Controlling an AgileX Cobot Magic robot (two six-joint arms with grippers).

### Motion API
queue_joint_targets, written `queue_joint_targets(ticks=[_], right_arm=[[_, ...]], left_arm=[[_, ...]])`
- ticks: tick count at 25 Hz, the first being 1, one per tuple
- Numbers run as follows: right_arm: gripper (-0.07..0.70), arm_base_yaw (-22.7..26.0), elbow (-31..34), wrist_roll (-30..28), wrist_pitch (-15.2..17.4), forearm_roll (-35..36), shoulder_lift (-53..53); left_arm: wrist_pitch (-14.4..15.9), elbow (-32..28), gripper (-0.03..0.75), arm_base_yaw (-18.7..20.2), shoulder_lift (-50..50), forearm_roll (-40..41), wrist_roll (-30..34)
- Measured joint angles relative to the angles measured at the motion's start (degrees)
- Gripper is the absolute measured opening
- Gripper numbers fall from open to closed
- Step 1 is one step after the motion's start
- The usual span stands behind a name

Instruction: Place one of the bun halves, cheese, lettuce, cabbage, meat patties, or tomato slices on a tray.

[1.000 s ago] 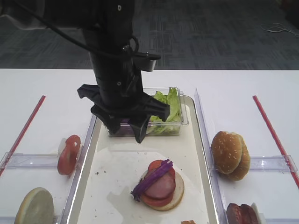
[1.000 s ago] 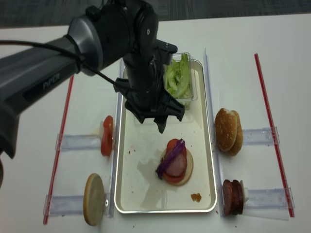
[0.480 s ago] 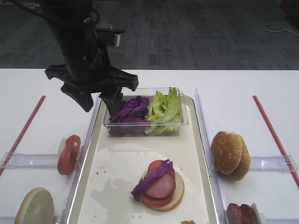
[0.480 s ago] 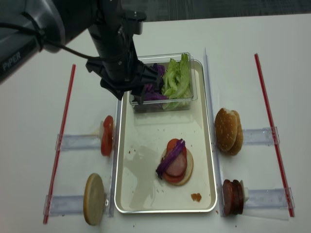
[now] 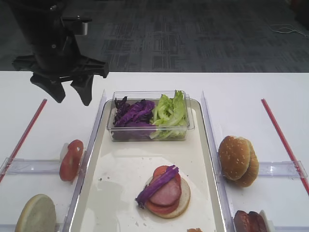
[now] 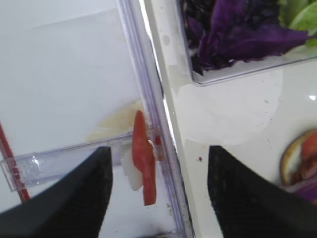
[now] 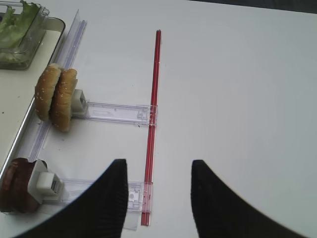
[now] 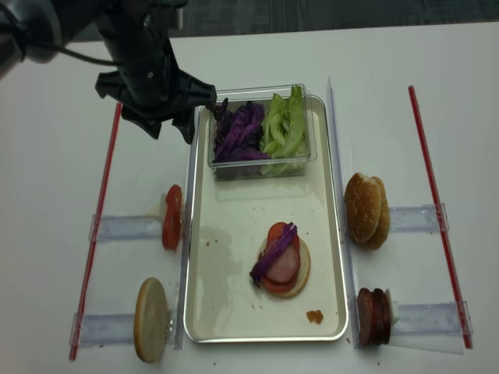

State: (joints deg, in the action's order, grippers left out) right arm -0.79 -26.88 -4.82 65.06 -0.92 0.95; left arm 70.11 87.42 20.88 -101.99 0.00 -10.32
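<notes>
My left gripper (image 5: 71,94) (image 8: 169,131) hangs open and empty over the table, left of the tray's (image 8: 234,300) far corner. Below it in the left wrist view, tomato slices (image 6: 143,158) (image 5: 71,159) stand on edge in a clear holder. On the tray lies a stack of bun half (image 5: 182,200), tomato, meat patty (image 5: 166,195) and a purple cabbage strip (image 5: 157,185). My right gripper (image 7: 157,166) is open over bare table. Bun halves (image 7: 56,96) (image 5: 238,160) and meat patties (image 7: 17,183) stand right of the tray. Another bun half (image 8: 150,319) stands front left. Cheese is out of view.
A clear tub (image 5: 149,134) at the tray's far end holds purple cabbage (image 5: 135,113) and lettuce (image 5: 170,110). Clear plastic holders (image 8: 125,227) flank the tray. Red strips (image 5: 24,135) (image 5: 282,140) run along both outer sides.
My left arm has swung from above the tub to the left and back, off the tray, with its jaws open throughout. The stack on the tray has not moved.
</notes>
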Motion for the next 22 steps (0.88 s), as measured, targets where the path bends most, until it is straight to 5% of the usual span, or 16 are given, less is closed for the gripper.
queue_joint_targets(ticks=[22], right_arm=[[0.328,0.0,0.0,0.0,0.0,0.0,0.0]], left_arm=[[0.33,-2.26,0.399,-14.69,4.24,2.48,5.38]])
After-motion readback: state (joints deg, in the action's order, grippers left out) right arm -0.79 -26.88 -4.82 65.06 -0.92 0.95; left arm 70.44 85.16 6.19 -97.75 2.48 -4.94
